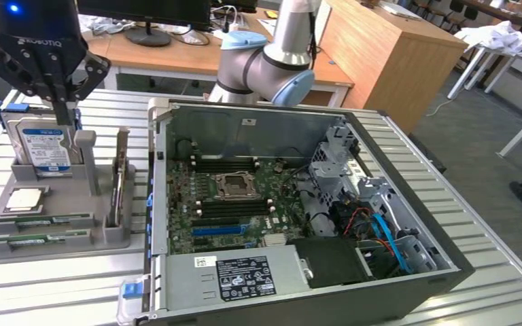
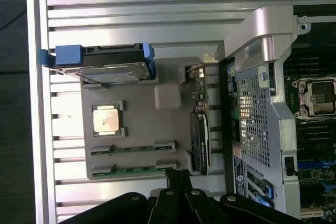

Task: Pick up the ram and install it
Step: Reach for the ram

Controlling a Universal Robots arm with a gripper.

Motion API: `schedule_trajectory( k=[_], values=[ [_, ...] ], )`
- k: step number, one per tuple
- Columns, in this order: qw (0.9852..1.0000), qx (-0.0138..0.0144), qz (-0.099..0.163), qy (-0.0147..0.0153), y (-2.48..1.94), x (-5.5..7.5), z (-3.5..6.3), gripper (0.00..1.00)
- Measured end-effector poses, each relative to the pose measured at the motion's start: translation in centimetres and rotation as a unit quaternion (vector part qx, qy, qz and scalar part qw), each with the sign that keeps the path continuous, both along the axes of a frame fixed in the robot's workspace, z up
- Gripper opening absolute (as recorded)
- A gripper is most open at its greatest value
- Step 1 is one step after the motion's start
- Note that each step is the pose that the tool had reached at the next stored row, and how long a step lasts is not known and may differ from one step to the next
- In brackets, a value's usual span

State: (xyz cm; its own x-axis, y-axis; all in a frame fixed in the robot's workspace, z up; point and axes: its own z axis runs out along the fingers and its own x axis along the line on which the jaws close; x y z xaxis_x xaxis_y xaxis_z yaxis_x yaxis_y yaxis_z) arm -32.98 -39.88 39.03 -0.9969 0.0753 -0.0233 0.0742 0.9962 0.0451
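Observation:
Two green ram sticks lie flat in slots of a grey holder tray, side by side. The ram nearest the tray's front edge has a matching stick just behind it. My gripper hangs high over the tray's middle, in front of the hard drive, shut with nothing between its fingers. It is well clear of both sticks. The open computer case lies to the exterior view's right of the tray, its motherboard exposed with dark memory slots around the CPU socket.
The tray also carries an upright hard drive with blue clips, a loose CPU and an upright card. Everything rests on a slatted metal table. A wooden cabinet stands behind.

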Motion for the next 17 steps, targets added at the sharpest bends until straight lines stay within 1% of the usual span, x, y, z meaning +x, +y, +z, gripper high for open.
schedule_trajectory(
  k=[6, 17],
  values=[
    [1.0000, 0.0000, 0.000, 0.0000, 0.00, -0.2, 0.00, 0.10],
    [1.0000, 0.0000, 0.000, 0.0000, 0.00, -1.6, -0.03, 0.10]
  ],
)
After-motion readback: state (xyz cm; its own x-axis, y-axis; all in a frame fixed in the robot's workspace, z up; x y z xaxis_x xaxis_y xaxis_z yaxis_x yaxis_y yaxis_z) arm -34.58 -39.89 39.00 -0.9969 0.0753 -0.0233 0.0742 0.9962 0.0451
